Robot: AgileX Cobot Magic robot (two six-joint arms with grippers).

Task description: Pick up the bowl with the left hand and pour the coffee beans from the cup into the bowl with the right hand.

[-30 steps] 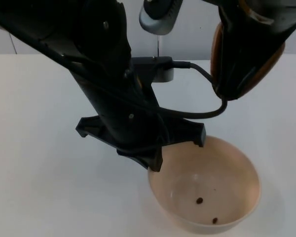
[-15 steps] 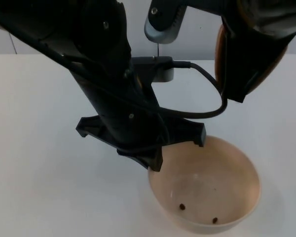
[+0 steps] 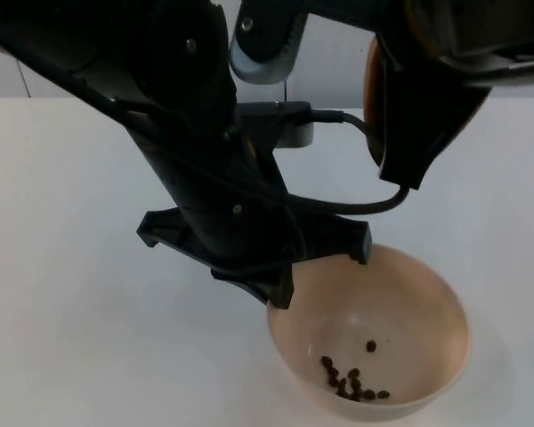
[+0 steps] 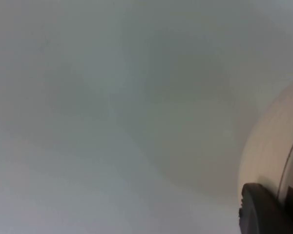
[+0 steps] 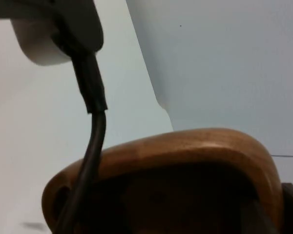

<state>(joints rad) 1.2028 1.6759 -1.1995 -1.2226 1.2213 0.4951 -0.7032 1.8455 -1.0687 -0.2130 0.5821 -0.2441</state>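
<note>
left pincer (image 3: 280,294) pinches the rim of the bowl (image 3: 427,302), held above the white surface (image 3: 62,267); a cluster of coffee beans (image 3: 349,381) lies inside. right pincer (image 3: 409,142) grips the tilted wooden cup (image 5: 185,146) above and behind the bowl. judgement: keep the cup mouth over bowl centre, tip slowly, hold the bowl level.

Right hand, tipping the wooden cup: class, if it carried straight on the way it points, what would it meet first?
Probably the bowl beneath the right hand and cup; depth is unclear.
</note>
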